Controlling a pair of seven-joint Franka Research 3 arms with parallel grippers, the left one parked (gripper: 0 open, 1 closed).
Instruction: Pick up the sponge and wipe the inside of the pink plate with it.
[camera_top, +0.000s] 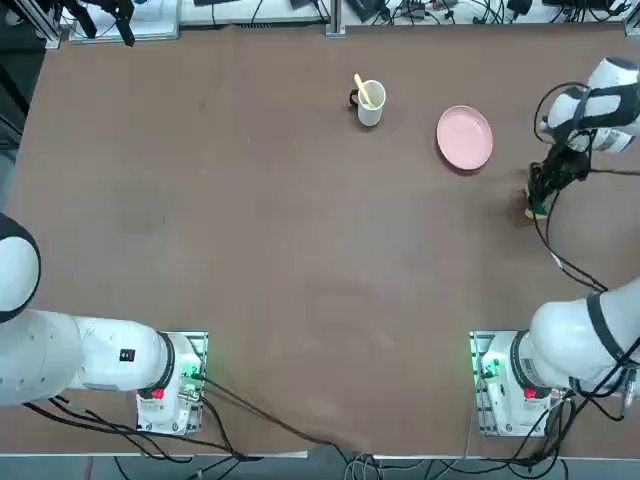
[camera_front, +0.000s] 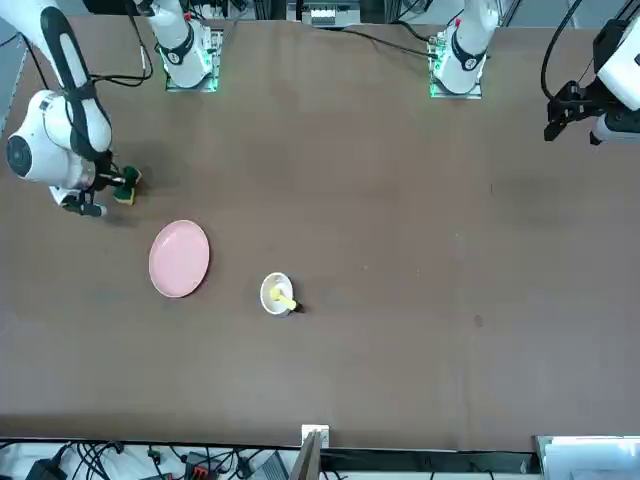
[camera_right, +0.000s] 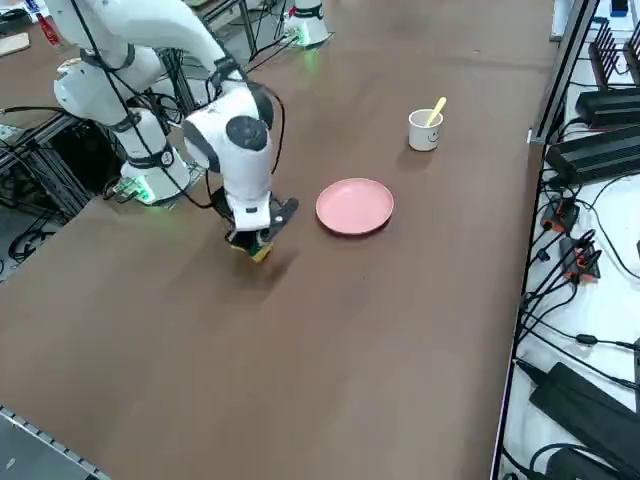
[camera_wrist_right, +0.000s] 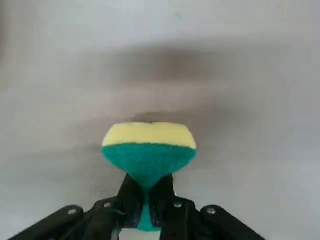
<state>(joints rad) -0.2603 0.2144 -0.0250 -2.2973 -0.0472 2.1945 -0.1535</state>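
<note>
Your claw (camera_wrist_right: 148, 192) pinches the sponge (camera_wrist_right: 148, 152) by one squashed end, so it may slip free before reaching the plate (camera_top: 464, 137) beside it on the bench (camera_top: 280, 250).

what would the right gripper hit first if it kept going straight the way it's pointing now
The right gripper points down, shut on the sponge, so the sponge's free end would likely press into the bare table right under it. The pink plate lies off to the side, apart from that line.
</note>
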